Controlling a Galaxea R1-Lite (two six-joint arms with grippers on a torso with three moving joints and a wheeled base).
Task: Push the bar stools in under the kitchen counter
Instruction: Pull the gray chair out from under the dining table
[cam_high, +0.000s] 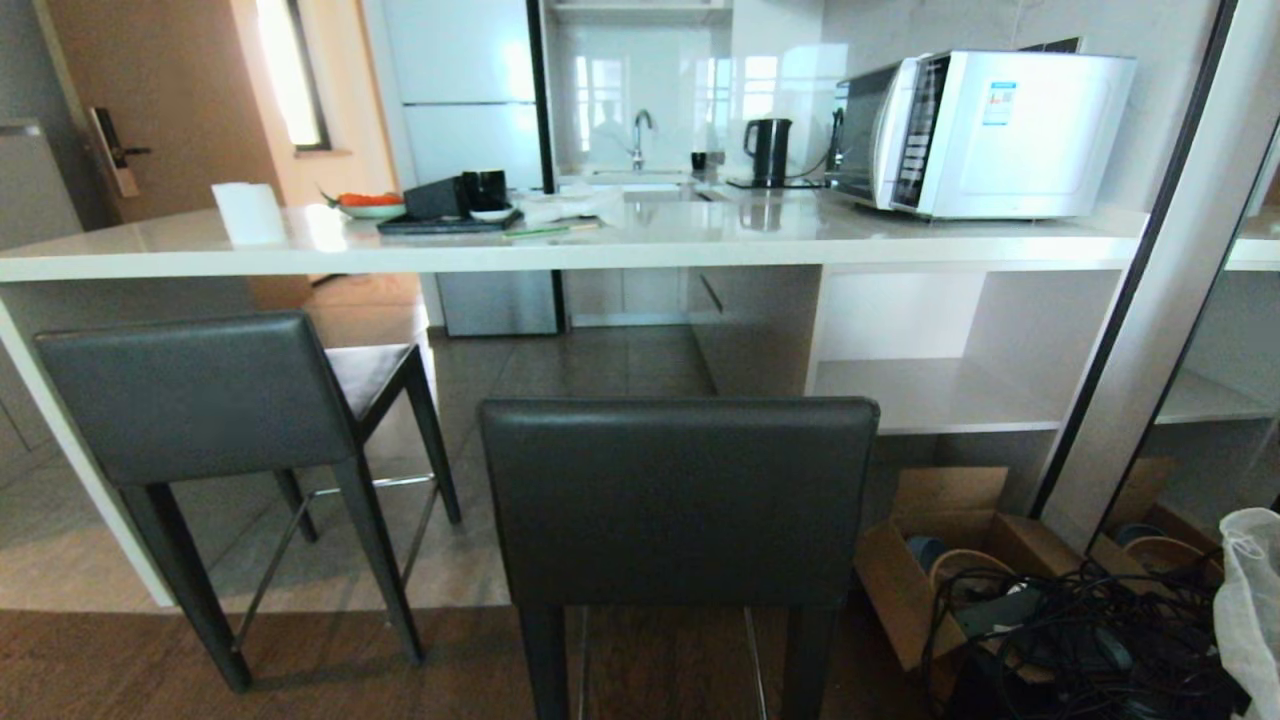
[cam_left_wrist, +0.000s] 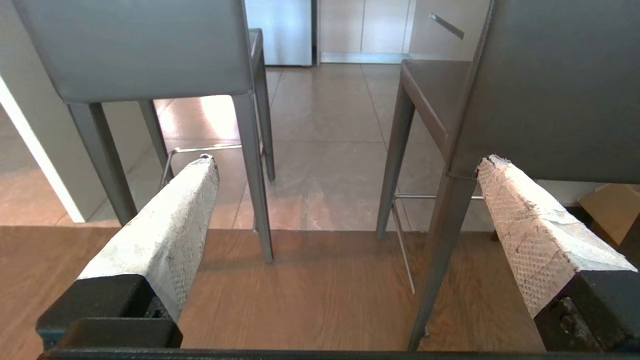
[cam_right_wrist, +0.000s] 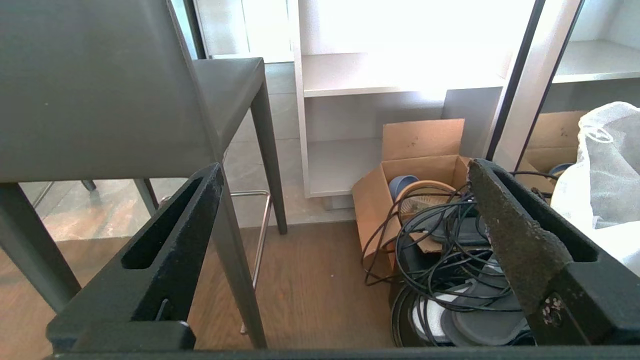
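Left stool (cam_high: 200, 400): left of the head frame, backrest toward the camera, turned slightly; seat reaches in under the bench edge, rear legs outside it. Chrome footrest bar shows between the legs.
Right stool (cam_high: 678, 500): lower centre of the head frame, nearest the camera, backrest square-on; stands back from the bench, on the wood floor.
Stool spacing: apart, a strip of floor between them, seen in the left wrist view between left stool (cam_left_wrist: 145, 50) and right stool (cam_left_wrist: 550, 90).
Bench (cam_high: 600, 245): glossy white slab across the upper half of the head frame; white side panel at far left, open white shelves (cam_high: 930, 395) at right.
On bench: microwave (cam_high: 985, 130) upper right, black kettle (cam_high: 768, 150) to its left, white roll (cam_high: 248, 212) upper left, dark tray (cam_high: 445, 222) with a black cup, bowl with something orange (cam_high: 370, 205).
Floor: grey tiles under the bench, wood boards nearer the camera.
Lower right: cardboard box (cam_high: 940, 560) and a tangle of black cables (cam_high: 1090, 630); white bag (cam_high: 1250, 600) at the frame edge.
Left hand (cam_left_wrist: 345, 160): fingers wide apart, nothing between them, white-wrapped pads (cam_left_wrist: 170, 230); low, facing the gap between the stools, touching neither.
Right hand (cam_right_wrist: 345, 170): black fingers wide apart, empty; right stool (cam_right_wrist: 100, 90) at the frame's left, box (cam_right_wrist: 415, 165) and cables ahead.
Arms: neither shows in the head view.
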